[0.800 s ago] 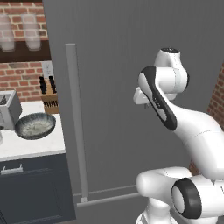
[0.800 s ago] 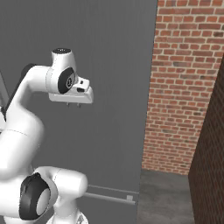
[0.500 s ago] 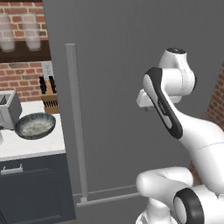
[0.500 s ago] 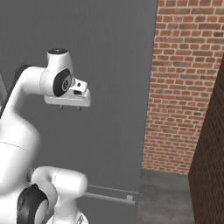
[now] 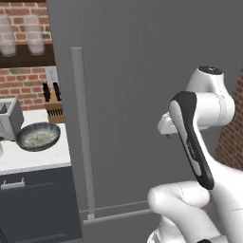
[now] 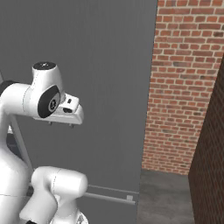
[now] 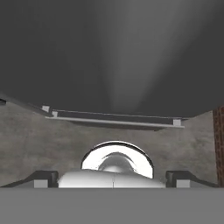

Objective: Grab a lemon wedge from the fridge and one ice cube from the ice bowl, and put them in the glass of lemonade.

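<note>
The fridge is a tall dark grey cabinet with its door closed, so the lemon wedge is hidden. Its long grey bar handle runs down the door's left side. The ice bowl, shallow and dark with whitish speckled contents, sits on the white counter to the left. My gripper hangs in front of the door's middle, fingers pointing down, well right of the handle. In the hand view my gripper stands open with nothing between its fingertips, over the fridge's bottom edge and the floor. The glass of lemonade is out of view.
A silver toaster stands beside the bowl and a knife block behind it. Frosted glasses sit on a shelf above. A brick wall borders the fridge on the right, above grey floor.
The arm has folded back and the hand has dropped lower in front of the fridge door. The gripper stays open. The fridge and the counter things are unchanged.
</note>
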